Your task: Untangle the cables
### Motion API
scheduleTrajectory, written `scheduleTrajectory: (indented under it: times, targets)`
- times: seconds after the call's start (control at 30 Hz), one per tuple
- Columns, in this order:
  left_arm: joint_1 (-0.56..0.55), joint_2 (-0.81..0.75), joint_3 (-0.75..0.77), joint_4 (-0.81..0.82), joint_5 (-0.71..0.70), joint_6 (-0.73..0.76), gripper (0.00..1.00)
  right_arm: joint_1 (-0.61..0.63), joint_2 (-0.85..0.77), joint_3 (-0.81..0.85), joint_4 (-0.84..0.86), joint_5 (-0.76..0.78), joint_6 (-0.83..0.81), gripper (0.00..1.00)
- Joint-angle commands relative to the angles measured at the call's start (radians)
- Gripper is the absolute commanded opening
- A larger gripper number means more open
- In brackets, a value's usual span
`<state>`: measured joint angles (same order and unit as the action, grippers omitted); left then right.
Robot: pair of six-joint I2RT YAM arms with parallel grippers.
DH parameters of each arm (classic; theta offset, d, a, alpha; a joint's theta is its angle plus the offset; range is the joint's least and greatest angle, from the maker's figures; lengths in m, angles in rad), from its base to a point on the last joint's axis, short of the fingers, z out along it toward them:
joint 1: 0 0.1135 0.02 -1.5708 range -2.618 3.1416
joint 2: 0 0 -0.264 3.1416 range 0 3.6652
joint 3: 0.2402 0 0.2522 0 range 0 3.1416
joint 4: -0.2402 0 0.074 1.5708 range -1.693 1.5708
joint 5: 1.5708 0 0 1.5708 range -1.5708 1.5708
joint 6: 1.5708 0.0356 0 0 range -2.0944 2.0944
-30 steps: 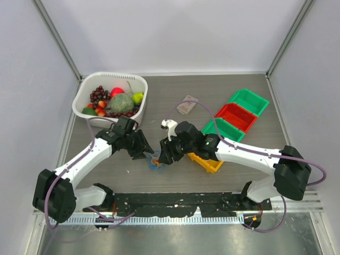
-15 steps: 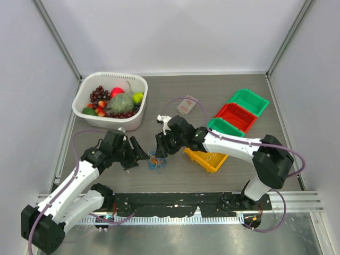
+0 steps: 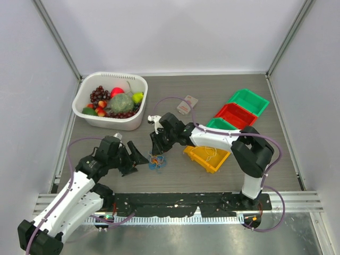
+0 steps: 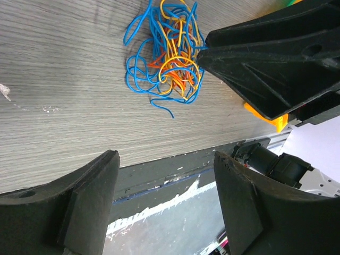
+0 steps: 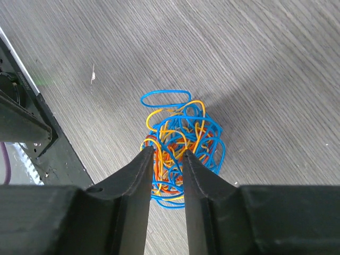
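The right gripper (image 5: 166, 154), low in its view, has its tips narrowed around strands of the cables (image 5: 180, 139); whether it clamps them I cannot tell. The left gripper (image 4: 164, 156) gapes wide, holding nothing. The tangle lies on the table (image 3: 228, 175) at centre frame overhead. It looks light, limp and springy, so one outlying blue loop seems the best hold. Right of it, a yellow bin (image 3: 204, 164) holds a thin pale wire (image 3: 212, 154). In the upper left, a white basket (image 3: 110, 74) holds toy fruit (image 3: 121, 102).
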<state>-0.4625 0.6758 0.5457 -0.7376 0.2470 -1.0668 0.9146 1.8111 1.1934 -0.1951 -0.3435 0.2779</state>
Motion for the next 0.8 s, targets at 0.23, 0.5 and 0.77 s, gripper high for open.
scheduleTrajectory:
  times: [0.23,0.5,0.77]
  targets:
    - [0.004,0.062,0.006,0.086,0.090,-0.002,0.74,0.018,0.011,0.035,0.028,-0.045,-0.025,0.34]
    - [0.004,0.133,0.062,0.083,0.095,0.044,0.73,0.023,0.025,0.040,0.037,-0.057,-0.032,0.39]
    - [0.002,0.123,0.053,0.075,0.098,0.042,0.73,0.041,0.037,0.060,-0.003,0.020,-0.101,0.37]
